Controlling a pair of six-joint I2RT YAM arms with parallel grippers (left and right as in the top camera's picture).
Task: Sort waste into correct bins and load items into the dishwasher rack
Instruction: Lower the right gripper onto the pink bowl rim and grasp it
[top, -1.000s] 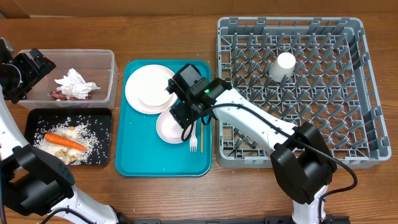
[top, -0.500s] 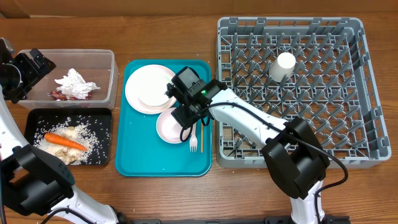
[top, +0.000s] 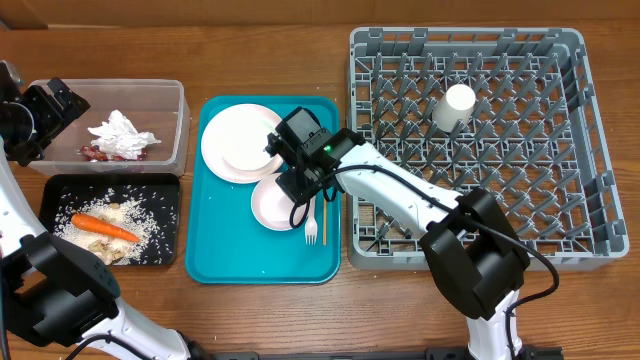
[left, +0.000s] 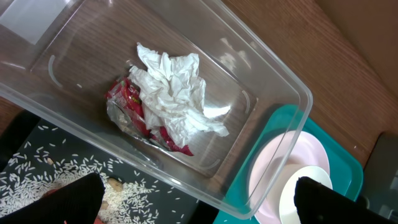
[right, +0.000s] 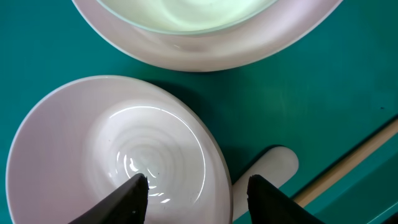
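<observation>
Right gripper, fingers apart astride the rim of the small white bowl on the teal tray; glossy wall may slip, or outer finger may catch the white plastic fork.

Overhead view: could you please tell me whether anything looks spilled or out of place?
Nothing stands out. Rice is scattered, but only inside the black tray with the carrot; napkin and wrapper lie in the clear tub.
</observation>
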